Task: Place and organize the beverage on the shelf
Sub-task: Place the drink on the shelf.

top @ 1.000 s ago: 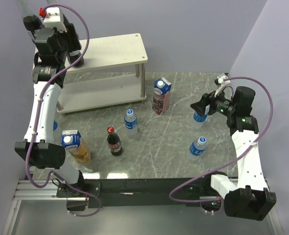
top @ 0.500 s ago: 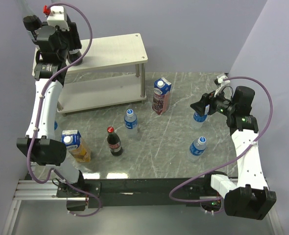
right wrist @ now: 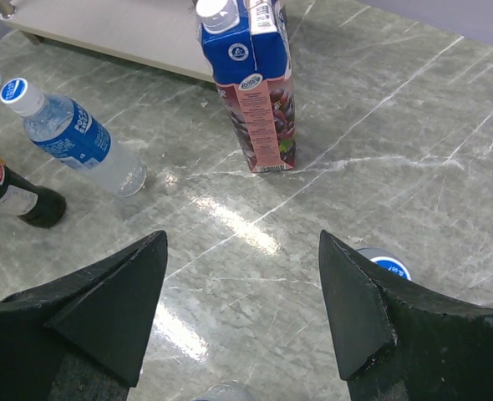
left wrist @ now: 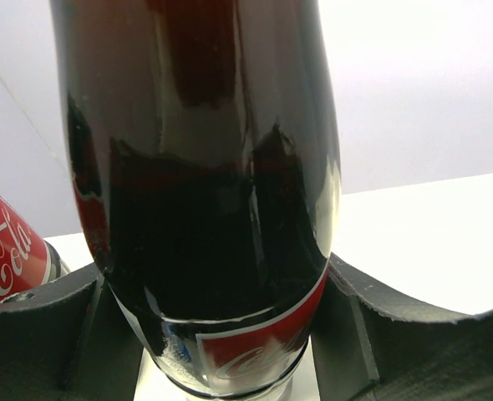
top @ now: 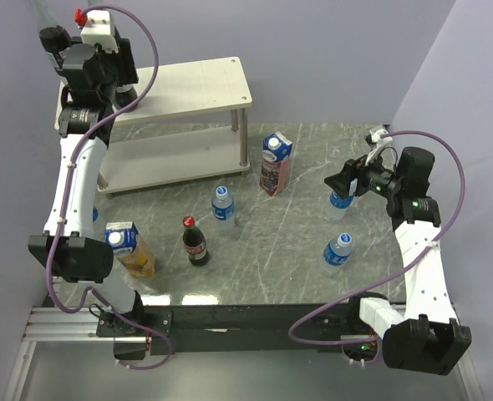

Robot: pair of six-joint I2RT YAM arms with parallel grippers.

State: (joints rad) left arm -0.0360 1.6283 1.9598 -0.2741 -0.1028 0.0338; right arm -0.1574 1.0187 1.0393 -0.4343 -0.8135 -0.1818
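Clamps cola bottle (left wrist: 213,209) in left gripper (left wrist: 221,322) at shelf (top: 198,83) top's left end, beside second cola (left wrist: 8,246). Holds right gripper (right wrist: 242,309) apart above water bottle (right wrist: 383,261) on table (top: 288,242). Probably heavy, rigid, glossy-slick; best gripped low on body.

Bright even overhead light, glare patches on the table (right wrist: 230,225), washed-out white behind the close cola bottle (left wrist: 205,167)

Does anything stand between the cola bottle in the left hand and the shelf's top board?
Nothing visible: the left hand holds the dark red-labelled cola bottle over bare whitish top board; a second cola bottle stands aside.
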